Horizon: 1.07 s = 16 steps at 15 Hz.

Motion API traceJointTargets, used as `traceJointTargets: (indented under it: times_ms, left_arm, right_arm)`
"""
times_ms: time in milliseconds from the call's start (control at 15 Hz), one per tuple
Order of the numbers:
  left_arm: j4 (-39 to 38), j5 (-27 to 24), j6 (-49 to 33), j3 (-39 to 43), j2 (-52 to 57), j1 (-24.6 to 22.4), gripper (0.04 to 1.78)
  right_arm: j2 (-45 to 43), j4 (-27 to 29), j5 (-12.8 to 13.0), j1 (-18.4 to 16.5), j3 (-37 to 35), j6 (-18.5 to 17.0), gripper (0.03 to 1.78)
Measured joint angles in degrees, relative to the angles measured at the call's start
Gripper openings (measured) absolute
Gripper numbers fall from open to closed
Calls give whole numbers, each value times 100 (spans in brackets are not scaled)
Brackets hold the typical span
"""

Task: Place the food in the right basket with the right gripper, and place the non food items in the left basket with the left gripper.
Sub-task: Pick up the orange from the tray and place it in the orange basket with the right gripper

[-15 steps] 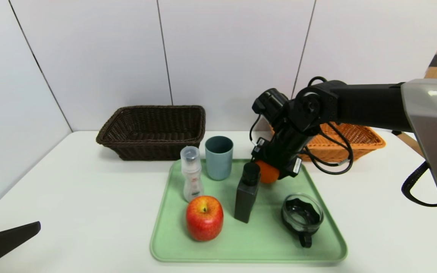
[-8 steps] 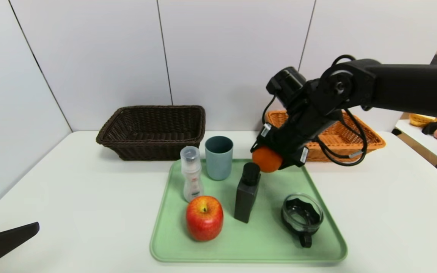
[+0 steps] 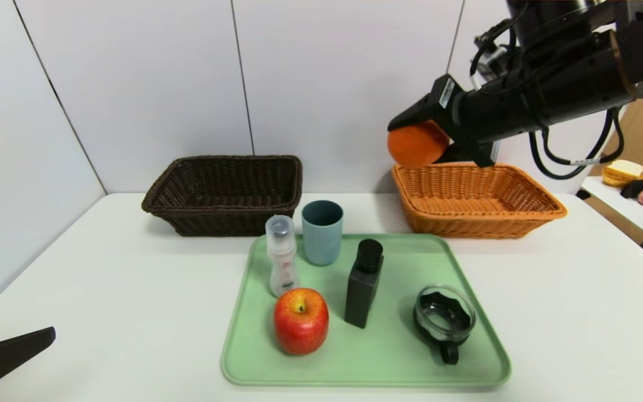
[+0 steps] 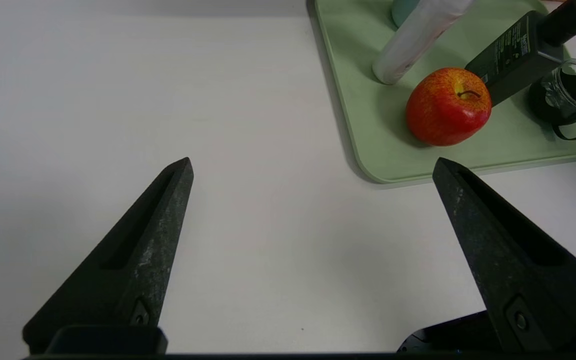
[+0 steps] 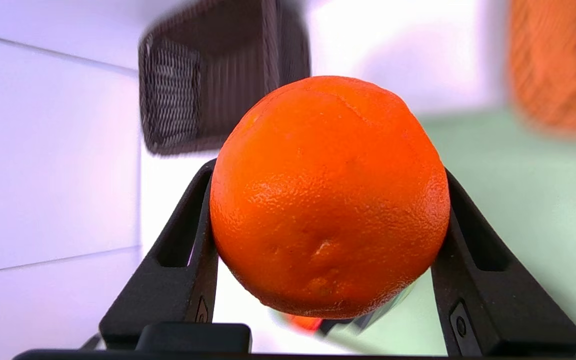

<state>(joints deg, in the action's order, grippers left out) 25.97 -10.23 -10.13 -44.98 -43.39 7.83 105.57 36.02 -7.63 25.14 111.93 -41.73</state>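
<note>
My right gripper is clamped on the orange, one black finger pressed against each side of the fruit, as the right wrist view shows plainly. From the head camera I see it held high in the air, above the left end of the light orange-tan basket and clear of its rim. That basket sits at about 2 o'clock from the green tray, on the white table.

My left gripper is parked in the air at about 8 o'clock from the tray, its two fingers spread wide apart with nothing between them, over bare tabletop. In the head view only its fingertips show at the frame's edge.

The dark brown basket stands at roughly 11 o'clock from the tray, against the wall, and I see nothing inside it.

On the tray, the apple sits toward the near left, about 8 o'clock from the tray's middle. The small clear plastic bottle stands upright just behind the apple, and the teal cup is beside it at the tray's far edge, about 11 o'clock. The black rectangular bottle stands upright near the middle, just right of the apple. The clear round dish with its black insert rests at about 4 o'clock, handle pointing toward me.
</note>
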Motion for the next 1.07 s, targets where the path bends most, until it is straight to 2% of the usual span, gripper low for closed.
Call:
traceJointTargets:
  times_ms: [67,200,267,533,733,867,1067]
  left_arm:
    - [-15,0,-4,0,6,-2,169]
    - [-28,-7,-9,-22,12,-2,169]
    - [-28,-7,-9,-33,12,-2,169]
    - [-34,-10,-10,-46,15,-4,169]
    - [-28,-5,-32,-35,15,-6,169]
    - [-30,-7,-32,-24,15,-11,169]
    - [-28,-5,-34,-18,-5,-11,169]
  right_arm:
    - [-22,-157,227,-163,-2,321,114]
    - [96,-378,571,-472,-9,588,114]
    - [210,-424,645,-634,-17,636,114]
    - [956,-511,722,-1282,-63,723,113]
    - [1467,-866,730,-1597,-63,811,113]
    - [1668,-911,736,-1723,-59,929,114]
    - [1880,-948,725,-1757,-48,1091,135]
